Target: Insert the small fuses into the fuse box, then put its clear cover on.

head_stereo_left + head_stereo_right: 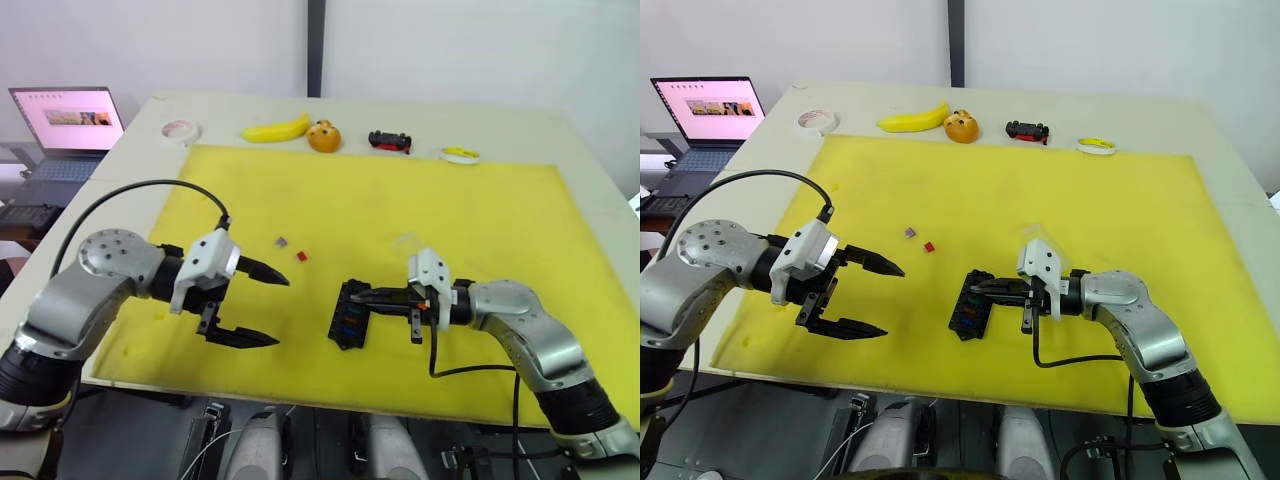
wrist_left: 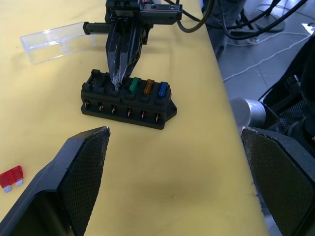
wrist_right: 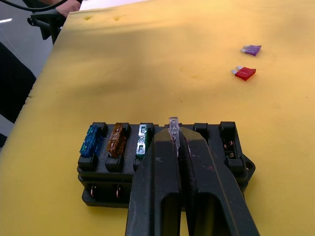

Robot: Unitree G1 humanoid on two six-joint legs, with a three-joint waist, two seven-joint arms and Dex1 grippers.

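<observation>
Yellow matting (image 1: 400, 200) covers most of a pale table (image 1: 560, 135), and the work sits toward its near edge. Just ahead of the right gripper (image 3: 174, 140) lies the fuse box (image 2: 125, 101), a black block with one row of slots. The gripper's two black fingers are pressed together on a clear fuse (image 3: 173, 129), its pale blade standing up between the tips directly over the row, beside the slot next to the green fuse (image 3: 143, 138). Past that one, away from the gripper, an amber fuse (image 3: 117, 138) and a blue fuse (image 3: 91, 140) already sit in their slots.

Beyond the box from the right gripper, well apart, a purple fuse (image 3: 251, 49) and a red fuse (image 3: 244, 73) lie loose on the mat, near each other. The clear cover (image 2: 56, 42) rests flat on the mat just beside the right gripper, behind the box as the left wrist sees it.

Facing the box from the other side, the left gripper (image 1: 262, 305) hangs with its fingers spread wide, holding nothing, the red fuse near its upper finger.

Along the far table edge sit a banana (image 1: 277, 129), an orange toy (image 1: 324, 136), a small black-and-red car (image 1: 389, 140) and tape rolls (image 1: 181, 130); a laptop (image 1: 68, 120) stands off to the left.
</observation>
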